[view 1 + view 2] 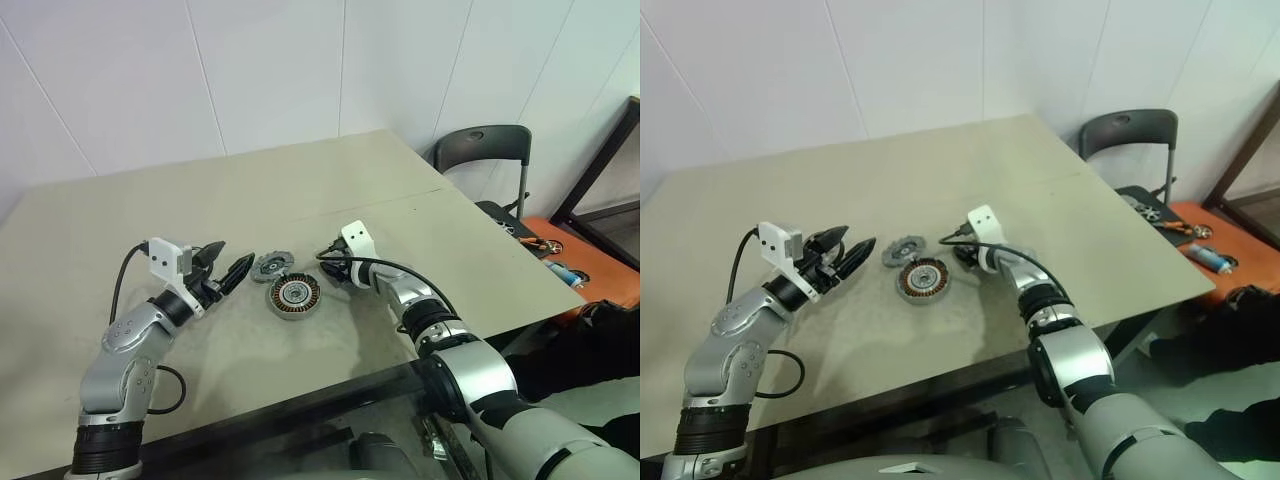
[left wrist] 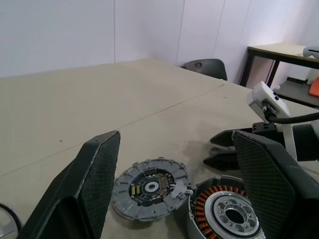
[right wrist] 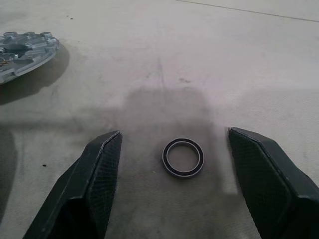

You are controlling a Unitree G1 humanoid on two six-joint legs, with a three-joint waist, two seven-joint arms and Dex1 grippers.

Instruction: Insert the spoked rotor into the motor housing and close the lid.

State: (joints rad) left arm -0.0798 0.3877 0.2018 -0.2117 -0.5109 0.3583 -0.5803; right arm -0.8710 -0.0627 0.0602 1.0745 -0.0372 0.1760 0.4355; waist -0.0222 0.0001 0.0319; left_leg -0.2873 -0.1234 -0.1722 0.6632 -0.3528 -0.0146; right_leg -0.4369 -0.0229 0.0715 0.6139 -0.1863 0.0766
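The spoked rotor (image 1: 272, 266), a flat grey wheel with a notched rim, lies on the beige table (image 1: 300, 190). Touching its near side sits the motor housing (image 1: 294, 295), a round cup with coppery windings. My left gripper (image 1: 238, 254) hovers open just left of the rotor, pointing at it; the left wrist view frames the rotor (image 2: 149, 194) and the housing (image 2: 227, 214) between its fingers. My right gripper (image 1: 335, 272) is low over the table just right of the housing, open astride a small dark ring (image 3: 165, 157) lying flat. The lid is out of view.
A black chair (image 1: 485, 150) stands past the table's far right corner. An orange surface (image 1: 585, 270) with tools lies beyond the right edge. A black cable (image 1: 170, 385) loops beside my left arm near the table's front edge.
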